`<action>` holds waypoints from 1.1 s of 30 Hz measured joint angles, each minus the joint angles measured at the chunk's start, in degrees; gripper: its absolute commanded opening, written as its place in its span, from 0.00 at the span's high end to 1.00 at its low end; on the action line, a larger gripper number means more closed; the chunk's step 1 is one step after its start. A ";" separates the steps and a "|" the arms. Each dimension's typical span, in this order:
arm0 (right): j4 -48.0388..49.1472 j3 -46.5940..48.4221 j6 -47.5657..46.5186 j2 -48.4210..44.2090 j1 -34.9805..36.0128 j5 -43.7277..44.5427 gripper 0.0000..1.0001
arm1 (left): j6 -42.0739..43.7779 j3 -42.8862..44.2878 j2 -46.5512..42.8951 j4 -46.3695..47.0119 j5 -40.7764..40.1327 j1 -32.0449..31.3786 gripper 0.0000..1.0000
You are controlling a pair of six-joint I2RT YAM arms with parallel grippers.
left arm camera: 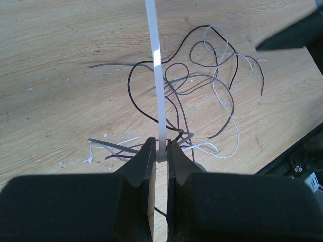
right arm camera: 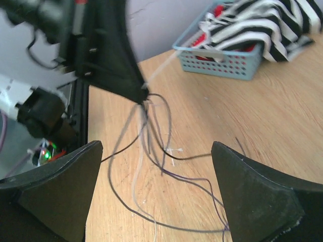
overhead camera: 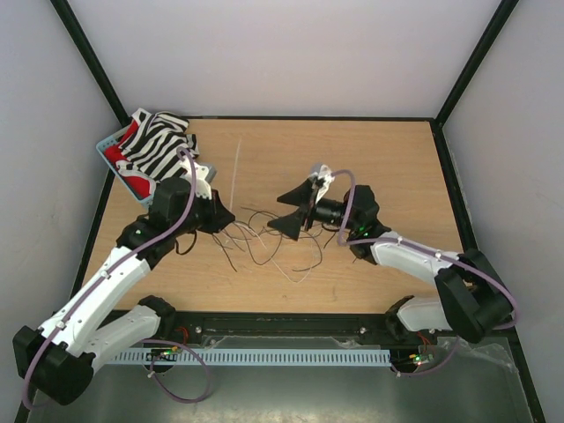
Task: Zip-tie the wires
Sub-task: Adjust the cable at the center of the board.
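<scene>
The wires [overhead camera: 269,242] are a loose tangle of thin dark and pale strands hanging from my left gripper's tip above the wooden table. My left gripper [overhead camera: 225,217] is shut on the head of a white zip tie [left arm camera: 160,151]. The tie's strap [left arm camera: 156,65] runs straight away from the jaws over the wires [left arm camera: 202,85]. In the top view the strap [overhead camera: 236,172] points toward the back of the table. My right gripper [overhead camera: 293,210] is open and empty over the tangle. In the right wrist view the wires [right arm camera: 151,151] lie between the open fingers [right arm camera: 60,191] and gather at the left gripper's tip [right arm camera: 141,93].
A light blue basket [overhead camera: 107,150] holding a striped black-and-white cloth [overhead camera: 159,137] and something red stands at the back left, just behind the left arm. It also shows in the right wrist view [right arm camera: 227,63]. The black frame rail [overhead camera: 282,326] runs along the near edge.
</scene>
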 measured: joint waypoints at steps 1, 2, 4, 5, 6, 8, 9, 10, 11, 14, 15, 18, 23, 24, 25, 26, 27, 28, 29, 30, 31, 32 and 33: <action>-0.11 -0.46 -3.43 -0.79 1.86 0.37 0.01 | -0.11 0.17 -0.02 -0.63 -0.04 0.07 1.00; -0.22 -0.55 -6.36 -1.46 3.72 0.68 0.01 | -0.17 0.26 -0.02 -1.01 -0.09 0.07 1.00; -0.07 -0.52 -12.04 -2.54 7.58 2.03 0.01 | -0.59 0.28 0.00 -1.60 -0.11 0.07 1.00; 0.07 -0.52 -14.19 -2.71 9.38 2.71 0.01 | -0.79 0.31 0.04 -1.81 -0.09 0.07 1.00; 0.07 -0.52 -16.24 -2.73 11.04 3.74 0.01 | -1.01 0.39 0.11 -2.12 -0.09 0.07 1.00; -0.09 -0.50 -20.22 -2.32 14.25 6.64 0.01 | -1.46 0.81 0.35 -2.71 -0.09 0.07 1.00; -0.22 -0.44 -21.84 -1.88 15.58 8.24 0.01 | -1.68 1.18 0.46 -2.99 -0.04 0.07 1.00; -0.24 -0.33 -23.45 -1.18 16.85 10.19 0.01 | -1.88 1.44 0.50 -3.08 -0.02 0.07 1.00; -0.20 -0.15 -24.72 -0.24 17.88 12.09 0.01 | -2.03 1.77 0.48 -3.15 0.02 0.07 1.00; 0.07 0.48 -27.28 3.48 19.93 16.68 0.01 | -2.23 2.64 0.24 -3.43 0.09 0.07 1.00; 0.04 0.94 -27.98 4.96 20.52 18.08 0.01 | -2.27 2.89 0.02 -3.63 0.11 0.07 1.00; -0.28 3.39 -30.01 9.46 22.01 21.84 0.01 | -2.34 3.21 -0.96 -3.96 0.50 0.07 1.00; 2.64 5.49 -31.21 14.91 24.13 28.98 0.02 | -2.36 3.37 -2.23 -4.76 1.14 0.07 1.00; 3.67 5.53 -31.21 15.80 24.22 30.08 0.02 | -2.34 3.48 -2.47 -5.09 1.14 0.07 1.00; 4.74 5.62 -31.19 16.83 24.24 31.34 0.02 | -2.29 3.63 -2.73 -5.46 1.11 0.07 1.00; 5.70 5.81 -31.19 17.84 24.24 32.79 0.02 | -2.27 3.91 -3.04 -5.95 1.09 0.07 1.00; 6.80 6.27 -31.17 19.10 24.24 34.58 0.02 | -2.23 4.17 -3.43 -6.38 1.07 0.07 1.00; 7.72 6.73 -31.17 20.26 24.24 36.24 0.02 | -2.14 4.46 -3.82 -6.75 1.05 0.07 1.00; 8.79 7.19 -31.17 21.42 24.24 38.21 0.01 | -2.05 4.87 -4.20 -7.34 1.01 0.07 1.00; 9.92 7.50 -31.17 22.47 24.24 39.85 0.01 | -2.03 5.20 -4.52 -7.69 0.90 0.07 1.00; 11.08 7.72 -31.17 23.41 24.22 42.18 0.01 | -2.03 5.46 -4.85 -7.89 0.79 0.07 1.00; 12.24 7.98 -31.17 24.41 24.22 43.87 0.01 | -2.03 5.77 -5.16 -8.35 0.48 0.07 1.00; 13.27 8.22 -31.17 25.33 24.22 46.25 0.00 | -2.05 5.95 -5.51 -8.79 0.17 0.07 1.00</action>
